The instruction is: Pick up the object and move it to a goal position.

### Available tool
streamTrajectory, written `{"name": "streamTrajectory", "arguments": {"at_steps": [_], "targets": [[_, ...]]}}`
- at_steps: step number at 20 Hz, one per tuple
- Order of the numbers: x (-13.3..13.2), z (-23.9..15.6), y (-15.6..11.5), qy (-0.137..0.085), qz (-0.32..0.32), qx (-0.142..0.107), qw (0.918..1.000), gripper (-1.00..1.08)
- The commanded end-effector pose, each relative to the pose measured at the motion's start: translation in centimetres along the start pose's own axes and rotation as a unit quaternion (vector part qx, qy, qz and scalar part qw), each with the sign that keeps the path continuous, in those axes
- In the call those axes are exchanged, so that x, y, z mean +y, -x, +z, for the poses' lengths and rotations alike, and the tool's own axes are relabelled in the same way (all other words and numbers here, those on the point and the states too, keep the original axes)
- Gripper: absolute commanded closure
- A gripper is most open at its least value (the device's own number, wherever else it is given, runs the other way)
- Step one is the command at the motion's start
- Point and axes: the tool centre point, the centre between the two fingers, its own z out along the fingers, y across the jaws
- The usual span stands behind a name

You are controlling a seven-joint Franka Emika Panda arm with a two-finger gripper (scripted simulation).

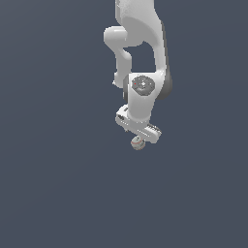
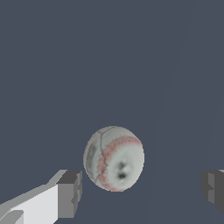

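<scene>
In the wrist view, going from one side to the other, a grey finger pad (image 2: 70, 194) on its white finger comes first, then the ball (image 2: 113, 158), then the second grey finger pad (image 2: 213, 190) at the far edge. The gripper (image 2: 141, 192) is spread wide: the ball lies between the two pads, just beside the first one and well apart from the second, and neither pad can be seen pressing on it. The ball is greyish white with a curved band of reddish stitching and two dark smudges on its face, plus a thin dark line near its upper side. It sits on a plain dark blue-grey floor (image 2: 52, 65). In the exterior view the white arm (image 1: 143, 58) reaches down from the top of the picture, its wrist turned so that the hand points downward. The gripper (image 1: 139, 135) hangs directly over the ball (image 1: 138, 143), which peeks out just under the hand's lower edge; the fingers themselves are too small to make out there.
</scene>
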Motion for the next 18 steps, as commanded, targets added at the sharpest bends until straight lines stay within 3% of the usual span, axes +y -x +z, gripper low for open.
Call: {"name": "streamTrajectory", "arguments": {"at_steps": [1, 10, 18], "targets": [[-0.3, 0.2, 0.2, -0.002, 0.033, 0.003, 0.9994, -0.92], [-1.1, 0.7, 0.7, -0.011, 0.139, 0.011, 0.9901, -0.92], [-1.5, 1.0, 0.9, -0.016, 0.192, 0.014, 0.9813, -0.92]]}}
